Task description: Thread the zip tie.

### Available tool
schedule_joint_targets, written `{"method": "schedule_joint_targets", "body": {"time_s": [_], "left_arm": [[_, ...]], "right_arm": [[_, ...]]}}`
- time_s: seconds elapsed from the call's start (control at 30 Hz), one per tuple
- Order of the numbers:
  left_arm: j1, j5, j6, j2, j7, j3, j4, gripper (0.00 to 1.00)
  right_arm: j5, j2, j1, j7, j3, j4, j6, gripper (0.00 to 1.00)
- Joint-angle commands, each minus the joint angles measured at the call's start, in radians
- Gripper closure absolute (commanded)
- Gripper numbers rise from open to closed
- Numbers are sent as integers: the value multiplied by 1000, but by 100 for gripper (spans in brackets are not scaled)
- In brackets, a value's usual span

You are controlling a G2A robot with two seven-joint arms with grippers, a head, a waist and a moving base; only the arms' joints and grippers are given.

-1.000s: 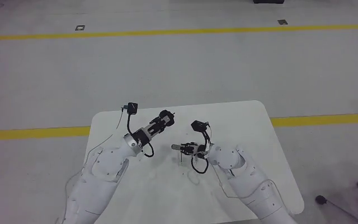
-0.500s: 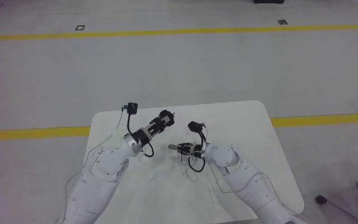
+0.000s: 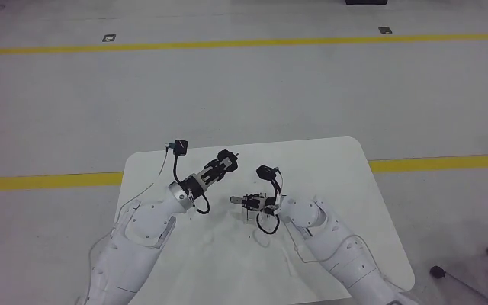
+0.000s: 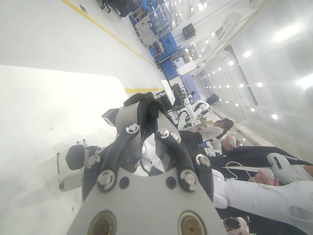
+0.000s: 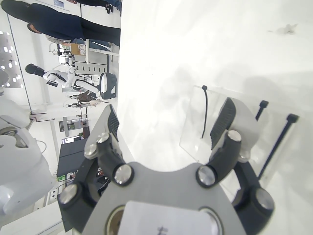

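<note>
A thin black zip tie stands upright against a clear plastic holder on the white table. Two more black zip ties stand on the holder's other side. My right gripper is open; one ribbed finger lies over the holder between the ties, the other finger is off to the side. In the top view the right gripper hovers just above the holder at the table's middle. My left gripper is raised farther back, shut, with something black at its fingertips.
The table's rounded far corner and its edge border open floor with a yellow line. A small smudge marks the tabletop beyond the holder. People stand well away from the table.
The right gripper has shifted a little to the left over the holder, then held still. The left arm has not moved.
</note>
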Motion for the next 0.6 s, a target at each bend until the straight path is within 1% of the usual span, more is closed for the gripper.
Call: {"method": "schedule_joint_targets", "body": {"time_s": [0.0, 0.23, 0.53, 0.57], "left_arm": [[0, 0, 0, 0, 0, 0, 0, 100], [0, 0, 0, 0, 0, 0, 0, 100], [0, 0, 0, 0, 0, 0, 0, 100], [0, 0, 0, 0, 0, 0, 0, 100]], "right_arm": [[3, -1, -1, -10, -2, 2, 2, 0], [24, -3, 7, -12, -9, 15, -8, 0], [58, -10, 28, -12, -29, 63, -22, 0], [60, -10, 30, -13, -31, 68, -23, 4]]}}
